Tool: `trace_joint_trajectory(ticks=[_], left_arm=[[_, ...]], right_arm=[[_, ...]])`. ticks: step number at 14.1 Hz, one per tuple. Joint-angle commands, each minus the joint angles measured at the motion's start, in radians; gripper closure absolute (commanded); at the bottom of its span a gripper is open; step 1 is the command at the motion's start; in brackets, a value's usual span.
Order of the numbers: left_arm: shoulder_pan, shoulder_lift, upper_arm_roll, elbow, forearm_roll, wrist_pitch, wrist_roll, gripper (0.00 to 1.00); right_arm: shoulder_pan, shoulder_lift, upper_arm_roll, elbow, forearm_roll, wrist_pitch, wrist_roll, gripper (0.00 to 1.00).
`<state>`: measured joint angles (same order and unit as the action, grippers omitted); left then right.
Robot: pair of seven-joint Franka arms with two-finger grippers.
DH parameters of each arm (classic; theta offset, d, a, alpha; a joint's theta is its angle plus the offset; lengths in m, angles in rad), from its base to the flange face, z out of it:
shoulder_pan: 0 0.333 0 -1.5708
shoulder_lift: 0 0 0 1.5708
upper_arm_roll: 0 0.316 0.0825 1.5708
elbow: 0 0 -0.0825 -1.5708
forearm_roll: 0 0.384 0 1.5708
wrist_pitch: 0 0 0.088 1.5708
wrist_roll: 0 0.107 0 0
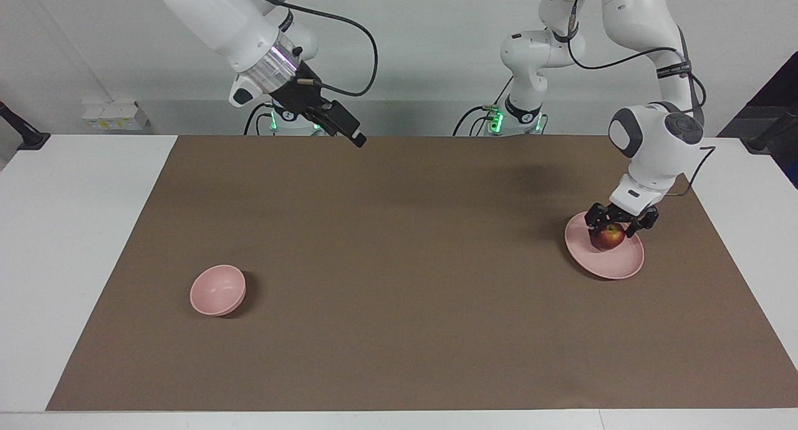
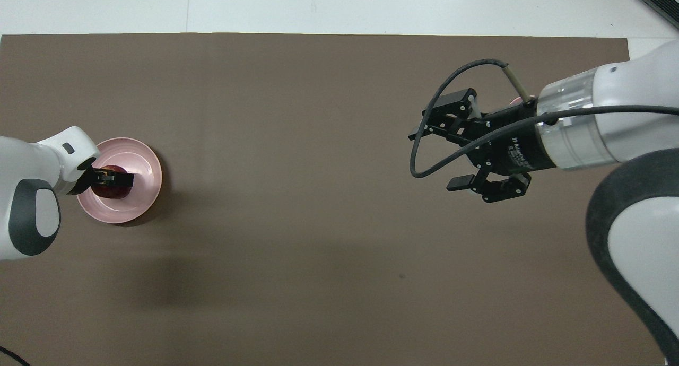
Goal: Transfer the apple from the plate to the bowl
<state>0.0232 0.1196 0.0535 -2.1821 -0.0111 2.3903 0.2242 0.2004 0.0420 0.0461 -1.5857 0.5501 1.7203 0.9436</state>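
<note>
A small dark red apple (image 1: 611,238) (image 2: 113,191) lies on the pale pink plate (image 1: 614,265) (image 2: 144,167) toward the left arm's end of the table. My left gripper (image 1: 615,229) (image 2: 114,179) is down over the apple, open, with one finger on each side of its top. The small pink bowl (image 1: 217,290) stands toward the right arm's end with nothing in it. In the overhead view the right arm covers almost all of the bowl. My right gripper (image 1: 355,137) (image 2: 431,161) hangs high over the brown mat, open, holding nothing.
A brown mat (image 1: 399,330) covers most of the white table (image 1: 68,243). Only the plate and the bowl stand on it. A black cable (image 2: 424,143) loops off the right wrist.
</note>
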Motion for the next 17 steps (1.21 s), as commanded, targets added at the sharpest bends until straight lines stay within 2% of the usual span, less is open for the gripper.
trace_joint_trajectory(ticks=[1,2,4,5,6,9,14,17], left_arm=[[0.012,-0.009,-0.006,-0.039,-0.009,0.041,-0.002,0.0],[0.012,-0.009,-0.007,-0.038,-0.009,0.038,0.0,0.15],[0.008,-0.003,-0.007,-0.027,-0.009,0.049,0.007,0.71],[0.004,0.0,-0.006,-0.019,-0.007,0.055,0.012,0.88],[0.006,0.006,-0.006,-0.015,-0.007,0.059,0.014,0.97],[0.004,0.012,-0.007,0.053,-0.006,0.041,0.015,1.0],[-0.052,-0.057,-0.038,0.107,-0.041,-0.09,0.015,1.0],[-0.097,-0.06,-0.043,0.171,-0.307,-0.202,0.004,1.0]], right_arm=[[0.011,0.003,0.005,-0.046,-0.004,0.038,0.043,0.0],[0.023,0.01,0.005,-0.05,-0.002,0.042,0.053,0.0],[0.022,0.039,0.005,-0.042,0.025,0.024,0.057,0.0],[0.014,0.059,0.005,-0.046,0.081,0.015,0.064,0.0],[0.017,0.067,0.005,-0.05,0.105,0.012,0.067,0.0],[0.02,0.094,0.005,-0.051,0.151,0.018,0.084,0.0],[0.039,0.115,0.005,-0.065,0.168,0.073,0.142,0.0],[0.059,0.118,0.005,-0.085,0.171,0.136,0.188,0.0]])
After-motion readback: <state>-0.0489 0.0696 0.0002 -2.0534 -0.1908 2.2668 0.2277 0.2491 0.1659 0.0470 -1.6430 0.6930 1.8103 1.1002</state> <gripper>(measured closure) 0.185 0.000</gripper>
